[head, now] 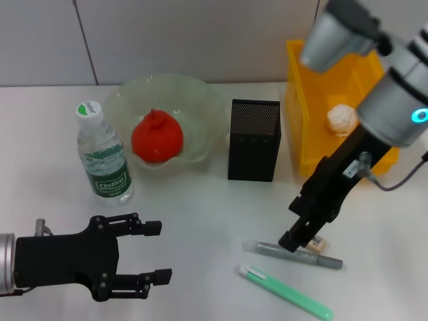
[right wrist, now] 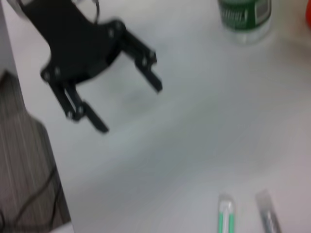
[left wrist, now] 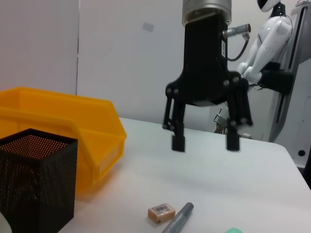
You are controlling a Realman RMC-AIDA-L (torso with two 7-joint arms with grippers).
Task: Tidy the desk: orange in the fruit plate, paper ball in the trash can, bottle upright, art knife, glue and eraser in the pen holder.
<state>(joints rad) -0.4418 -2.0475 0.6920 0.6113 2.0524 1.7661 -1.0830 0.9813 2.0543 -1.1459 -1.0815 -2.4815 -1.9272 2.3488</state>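
The orange [head: 157, 137] lies in the pale-green fruit plate [head: 200, 90]. The paper ball [head: 341, 119] lies in the yellow trash can [head: 302, 134]. The bottle [head: 101, 157] stands upright at the left. The black mesh pen holder [head: 254, 140] stands in the middle. My right gripper [head: 299, 239] is open and hovers well above the table near the tan eraser [head: 316, 245] and the grey glue stick [head: 294, 255]. The left wrist view shows the right gripper [left wrist: 206, 141], the eraser [left wrist: 161, 212] and the glue [left wrist: 177, 219]. The green art knife [head: 284, 291] lies at the front. My left gripper [head: 157, 251] is open and empty at the front left.
The pen holder [left wrist: 36, 179] and trash can [left wrist: 63, 126] stand side by side. The right wrist view shows the left gripper [right wrist: 129, 107], the bottle [right wrist: 245, 17], the art knife [right wrist: 226, 216], the glue [right wrist: 269, 219] and the table's edge with floor beyond.
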